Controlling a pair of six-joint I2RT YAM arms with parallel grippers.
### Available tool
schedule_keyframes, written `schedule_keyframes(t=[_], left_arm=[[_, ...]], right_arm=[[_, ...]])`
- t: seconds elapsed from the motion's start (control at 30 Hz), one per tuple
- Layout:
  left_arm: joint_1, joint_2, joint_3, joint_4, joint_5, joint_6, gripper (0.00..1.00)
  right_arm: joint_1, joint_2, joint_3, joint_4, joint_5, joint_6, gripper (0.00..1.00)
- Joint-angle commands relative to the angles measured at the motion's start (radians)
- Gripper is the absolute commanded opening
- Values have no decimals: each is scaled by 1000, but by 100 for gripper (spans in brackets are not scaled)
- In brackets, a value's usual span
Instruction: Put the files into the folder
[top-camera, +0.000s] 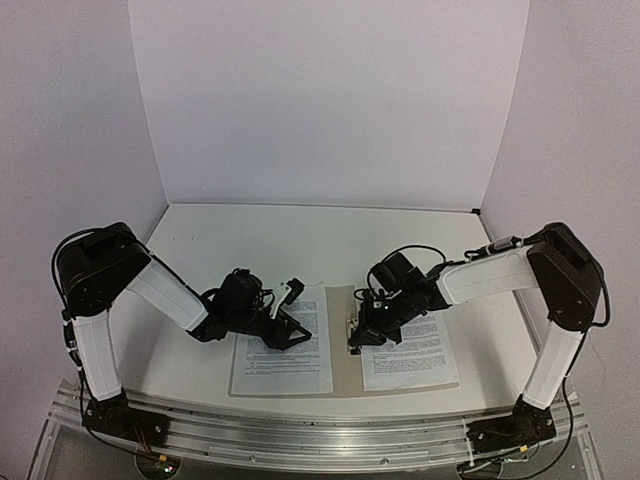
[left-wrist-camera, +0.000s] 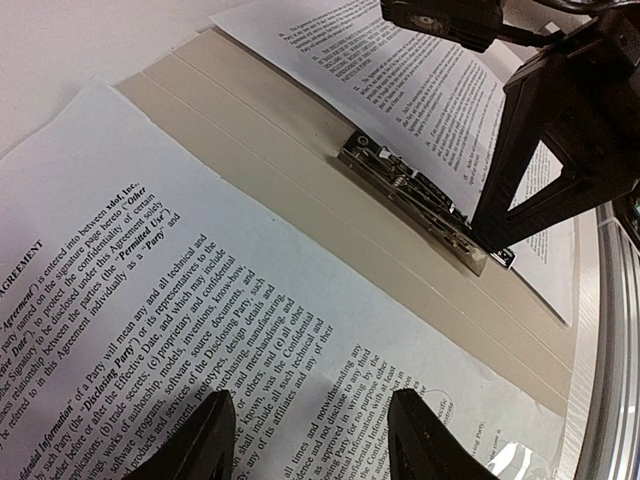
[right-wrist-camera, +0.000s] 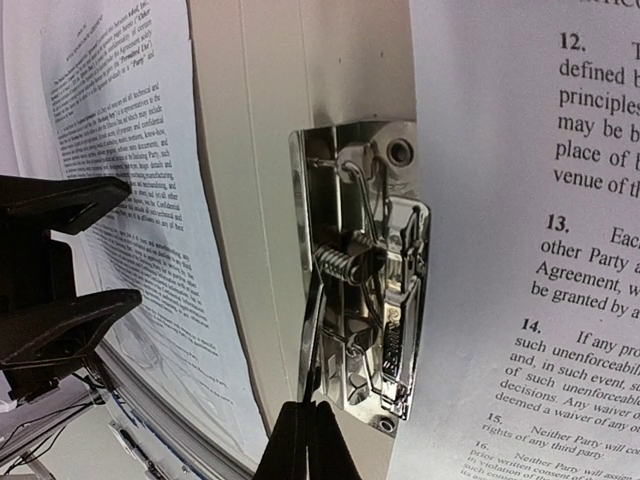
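- The left gripper (left-wrist-camera: 310, 455) is hanging low over the left sheet (top-camera: 283, 365). Its two fingers (left-wrist-camera: 195, 445) are standing apart, with only printed paper showing between them.
- It is grasping nothing. Whether its tips are touching the paper cannot be told.
- The left sheet is lying flat directly beneath this gripper, covering the left cover of the folder (top-camera: 340, 345). The folder is lying open on the table (top-camera: 250, 240).
- Just beyond the left gripper's fingertips, toward the other arm, a bare tan strip of the folder's spine is showing between the two sheets.
- The right gripper (right-wrist-camera: 308, 440) is clenched, its fingers pinching the thin metal lever of the clip between them.
- Its tips are pointing down at the near end of the metal clip (right-wrist-camera: 365, 290) on the spine and appear to be touching it.
- The clip is sitting straight ahead of the right gripper's tips, running along the spine away from them.
- The right sheet (top-camera: 410, 355) is lying flat on the right cover, just to the outer side of the right gripper. Its inner edge is reaching the clip, but whether it is tucked under the clip cannot be told.
- The two grippers are facing each other across the spine, near one another but not touching.
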Motion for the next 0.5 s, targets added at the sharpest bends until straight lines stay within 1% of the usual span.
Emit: schedule_keyframes(t=[0.0, 0.33, 0.47], left_arm=[[18, 32, -29, -60, -38, -5, 53], [24, 35, -32, -54, -36, -7, 52], [23, 35, -33, -50, -36, -7, 52]], right_arm=[[-15, 104, -86, -302, 192, 5, 0], [-29, 85, -89, -348, 251, 13, 0], [-35, 100, -89, -346, 245, -3, 0]])
